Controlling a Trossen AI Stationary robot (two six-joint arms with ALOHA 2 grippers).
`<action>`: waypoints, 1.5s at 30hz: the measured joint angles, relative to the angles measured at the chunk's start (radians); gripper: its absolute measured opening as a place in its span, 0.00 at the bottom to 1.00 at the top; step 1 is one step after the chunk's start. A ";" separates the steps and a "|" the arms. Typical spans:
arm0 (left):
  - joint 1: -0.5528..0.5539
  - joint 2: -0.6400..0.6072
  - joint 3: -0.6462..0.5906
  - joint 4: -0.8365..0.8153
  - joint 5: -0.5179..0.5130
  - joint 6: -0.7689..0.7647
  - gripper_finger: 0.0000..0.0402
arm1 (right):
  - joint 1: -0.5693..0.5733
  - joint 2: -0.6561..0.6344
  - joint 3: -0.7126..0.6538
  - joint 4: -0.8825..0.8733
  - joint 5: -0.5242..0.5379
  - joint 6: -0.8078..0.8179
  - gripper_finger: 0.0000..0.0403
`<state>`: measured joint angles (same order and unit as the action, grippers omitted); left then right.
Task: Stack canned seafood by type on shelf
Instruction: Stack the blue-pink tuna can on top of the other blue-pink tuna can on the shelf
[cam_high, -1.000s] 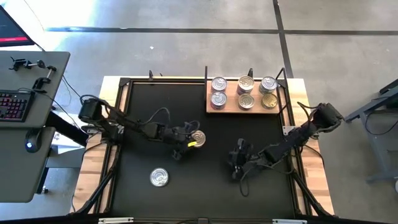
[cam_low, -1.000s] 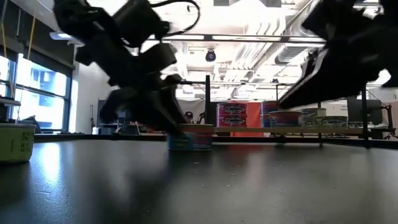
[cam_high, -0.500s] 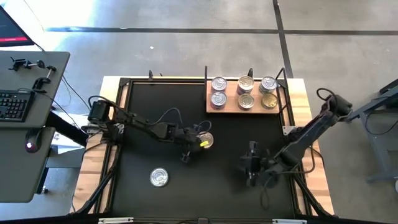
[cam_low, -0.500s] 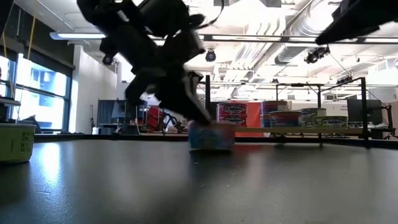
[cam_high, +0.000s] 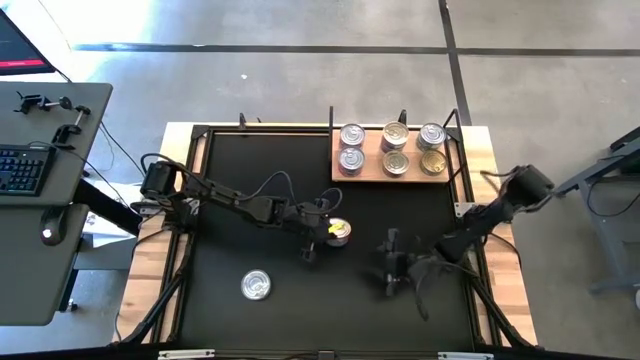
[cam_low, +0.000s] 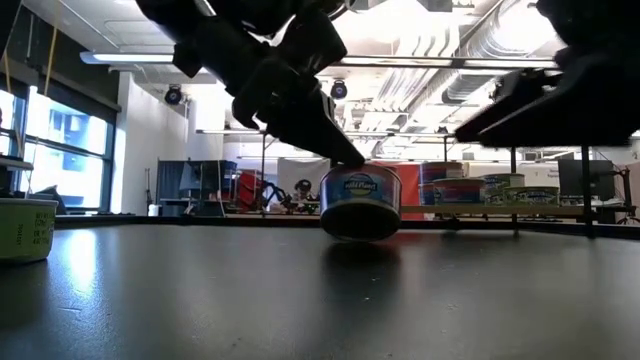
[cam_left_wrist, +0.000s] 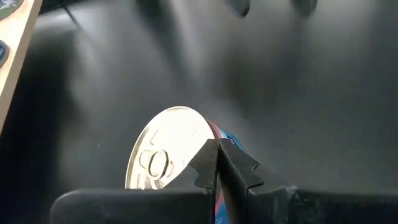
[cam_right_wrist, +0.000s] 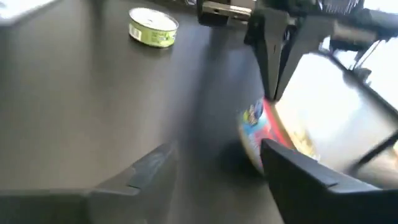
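A canned seafood tin with a blue and red label is held tilted just above the black table, right of centre. My left gripper is shut, and its tips are at this tin's edge. My right gripper hovers open to the tin's right, nearer the front edge, its fingers on either side of empty table. The shelf, a wooden board at the far right, carries several tins in two rows. A green-labelled tin sits alone at the near left. My left gripper holds the tin between its fingertips, by the top rim on the tin's left side. The fingers slant down from the table's left. The tin's base is off the table.
A black frame borders the table, with upright posts by the shelf. The green-labelled tin also shows in the low view and the right wrist view. A desk with a keyboard stands off to the left.
My left gripper has moved toward the table's right edge and slightly nearer, and the blue and red tin has been lifted and carried that way with it. My right gripper went toward the right edge, then came back left toward the tin.
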<state>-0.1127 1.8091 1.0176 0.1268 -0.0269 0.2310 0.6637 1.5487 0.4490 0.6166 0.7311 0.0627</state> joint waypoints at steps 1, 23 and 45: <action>0.000 0.000 0.000 0.001 0.000 -0.010 0.00 | -0.018 0.028 0.001 0.042 -0.003 -0.069 0.57; 0.001 -0.002 0.001 0.061 -0.004 -0.063 0.00 | -0.259 0.240 0.231 -0.101 -0.038 -0.424 0.71; 0.010 -0.093 -0.051 -0.045 -0.323 -0.147 0.00 | -0.074 -0.098 0.335 -0.933 0.222 0.244 0.42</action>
<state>-0.1032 1.7163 0.9664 0.0820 -0.3502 0.0839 0.5895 1.4507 0.7837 -0.3167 0.9531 0.3071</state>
